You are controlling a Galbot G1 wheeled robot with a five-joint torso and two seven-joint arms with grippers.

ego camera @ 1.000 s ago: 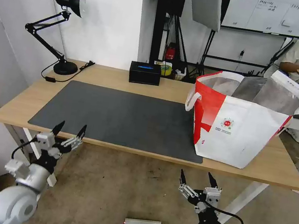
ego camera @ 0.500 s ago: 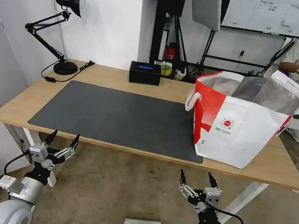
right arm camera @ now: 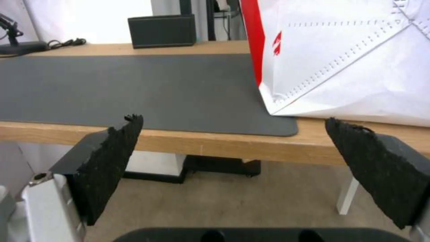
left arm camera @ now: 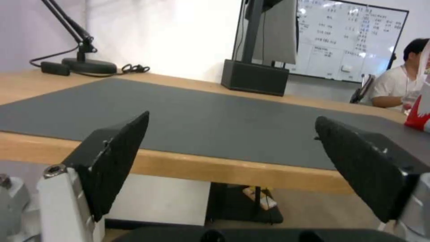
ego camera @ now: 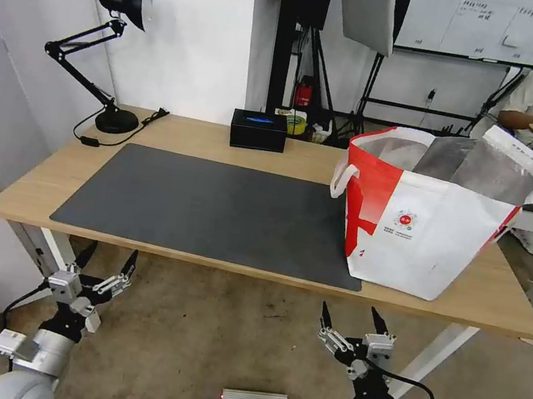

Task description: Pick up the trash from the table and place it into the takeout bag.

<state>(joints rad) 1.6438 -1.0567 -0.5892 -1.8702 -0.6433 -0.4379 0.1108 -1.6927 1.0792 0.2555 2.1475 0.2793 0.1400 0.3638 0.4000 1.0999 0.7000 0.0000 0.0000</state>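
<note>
No legible text anywhere. Bag (ego camera: 423, 231) has a small round red logo (ego camera: 405, 219) on its white front with a few lines of tiny print under it, too small to read. A red mark (right arm camera: 276, 43) shows on the bag's white side in the right wrist view, not decipherable. Whiteboard (ego camera: 473, 20) on the back wall carries handwritten rows and a grid, also seen in the left wrist view (left arm camera: 347, 40), unreadable in both.
</note>
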